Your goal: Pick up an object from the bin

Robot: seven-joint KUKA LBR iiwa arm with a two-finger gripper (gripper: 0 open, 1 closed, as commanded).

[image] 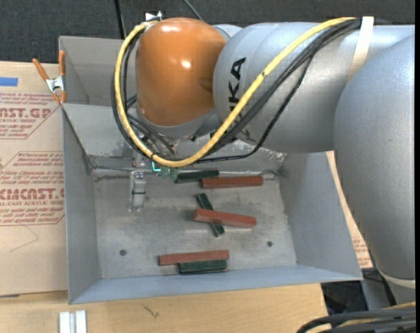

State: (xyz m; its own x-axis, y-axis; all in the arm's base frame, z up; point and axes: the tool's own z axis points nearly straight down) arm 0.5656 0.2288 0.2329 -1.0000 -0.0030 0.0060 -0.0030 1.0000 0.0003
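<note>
Bars lie to the right of my gripper [137, 201], six of them in three loose pairs on the floor of the bin [82, 220]. The gripper hangs low in the left part, with bare grey metal under it, and nothing I can see is caught in it. Whether it is released or clenched I cannot tell, since my own wrist hides too much.

Nearest is the back green bar [195, 177], dark and thin, lying end to end with the back red-brown bar [232, 181] near the far wall. Further forward, the middle red-brown bar [224, 218] lies slantwise across the middle green bar [206, 202], and the two touch where they cross. Close to the near wall, the front red-brown bar [193, 257] lies lengthwise with the front green bar [204, 267] right against its near side. Any of these would do as the pick, and all sit well apart from the gripper.

The orange cover [172, 68] bulges over the back of the bin, and the yellow cable [189, 159] loops beneath it (black cables run alongside). On the grey shell of my arm [376, 116], the letters "KA" can be read.
</note>
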